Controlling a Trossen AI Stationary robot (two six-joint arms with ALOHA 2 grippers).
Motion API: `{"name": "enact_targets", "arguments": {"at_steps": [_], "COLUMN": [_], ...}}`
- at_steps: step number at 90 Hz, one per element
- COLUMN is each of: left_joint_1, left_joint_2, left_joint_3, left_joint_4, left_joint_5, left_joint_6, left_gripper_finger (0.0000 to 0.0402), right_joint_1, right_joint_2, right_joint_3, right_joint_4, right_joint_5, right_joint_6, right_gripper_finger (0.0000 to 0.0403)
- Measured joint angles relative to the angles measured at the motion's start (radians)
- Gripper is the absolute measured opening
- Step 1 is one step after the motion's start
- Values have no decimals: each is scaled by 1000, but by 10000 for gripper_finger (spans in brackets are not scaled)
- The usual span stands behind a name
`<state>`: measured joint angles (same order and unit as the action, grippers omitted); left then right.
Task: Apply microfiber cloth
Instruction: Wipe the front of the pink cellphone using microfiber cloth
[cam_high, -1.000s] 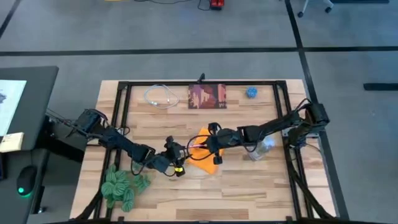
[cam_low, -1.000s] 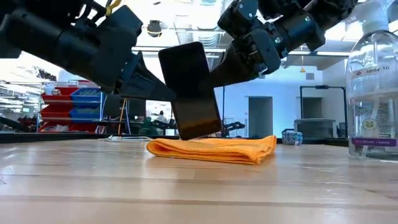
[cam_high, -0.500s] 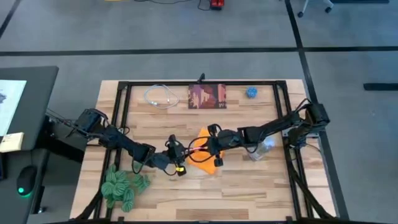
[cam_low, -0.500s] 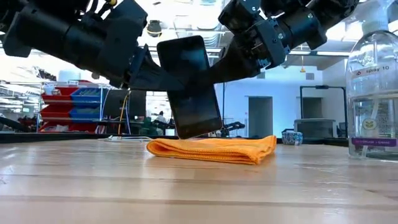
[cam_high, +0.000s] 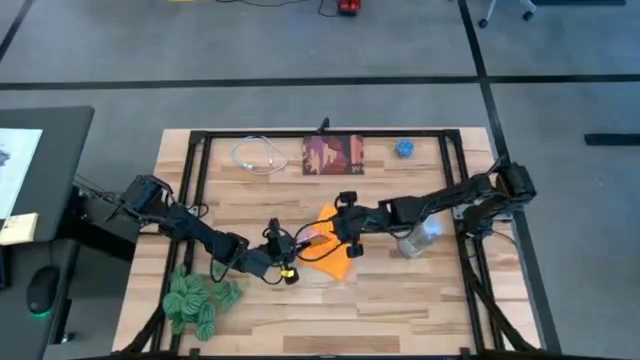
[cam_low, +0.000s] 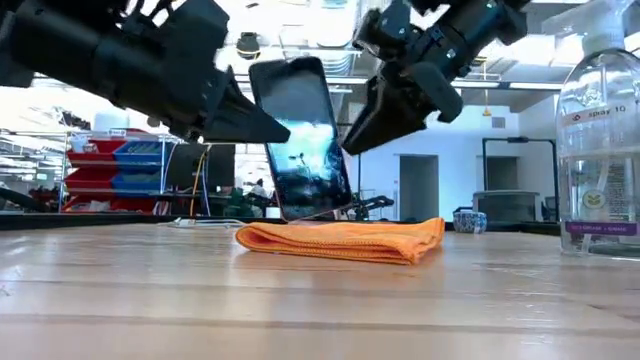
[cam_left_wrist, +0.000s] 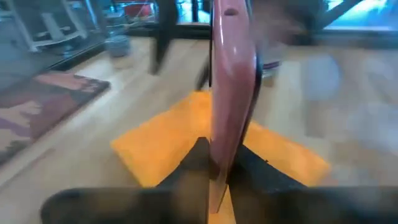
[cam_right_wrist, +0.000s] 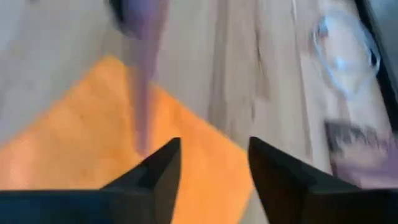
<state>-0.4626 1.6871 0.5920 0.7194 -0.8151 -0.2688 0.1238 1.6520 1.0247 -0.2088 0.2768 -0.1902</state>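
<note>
The orange microfiber cloth (cam_low: 345, 240) lies folded and flat on the table, also visible in the high view (cam_high: 338, 264). A black smartphone (cam_low: 300, 140) stands nearly upright over it, screen toward the near edge, with my left gripper (cam_low: 268, 125) shut on it from the left. Whether the phone's lower end touches the cloth, I cannot tell. My right gripper (cam_low: 385, 110) hangs open just right of the phone, touching nothing; in its wrist view (cam_right_wrist: 214, 165) the cloth (cam_right_wrist: 87, 149) lies below its spread fingers. My left gripper pinches the smartphone between its two fingers (cam_left_wrist: 199, 163), one on each flat face, at the phone's left long side (cam_low: 272, 130). The fingers come in level from the table's left. The phone stands on end, tilted slightly, its lower end (cam_low: 320, 212) just over the cloth.
A clear spray bottle (cam_low: 600, 140) stands right of the cloth. A green leafy plant (cam_high: 200, 295) lies near the front left. At the far side lie a white cable (cam_high: 258, 155), a dark red printed square (cam_high: 333, 155) and a small blue object (cam_high: 404, 149).
My right gripper has let go of the smartphone's right side and drawn back up and toward the table's right. My left gripper has kept its hold, and the phone has stayed on end over the cloth, which has not moved.
</note>
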Motion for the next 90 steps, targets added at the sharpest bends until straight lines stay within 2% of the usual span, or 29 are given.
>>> {"name": "enact_targets", "arguments": {"at_steps": [9, 18, 28, 42, 51, 70, 90], "left_joint_1": [-4, -2, 19, 60, 86, 129, 129], "left_joint_2": [0, 0, 0, 0, 0, 0, 0], "left_joint_3": [0, 3, 4, 4, 4, 4, 4], "left_joint_4": [33, 50, 38, -20, -24, -28, -47], "left_joint_5": [-10, -15, -13, -3, 1, 80, 85], "left_joint_6": [-5, -8, -23, -82, -79, -86, -94], "left_gripper_finger": [7, 7, 7, 7, 7, 7, 7], "right_joint_1": [-16, -50, -92, -134, -141, -147, -167], "right_joint_2": [4, 5, 5, 5, 5, 5, 4], "right_joint_3": [1, -3, -30, -58, -93, -179, -261], "right_joint_4": [-112, -196, -200, -215, -214, -130, 43], "right_joint_5": [-3, 14, 14, -96, -120, -200, -276], "right_joint_6": [82, 196, 304, 372, 375, 393, 419], "right_gripper_finger": [224, 231, 222, 199, 187, 174, 157]}}
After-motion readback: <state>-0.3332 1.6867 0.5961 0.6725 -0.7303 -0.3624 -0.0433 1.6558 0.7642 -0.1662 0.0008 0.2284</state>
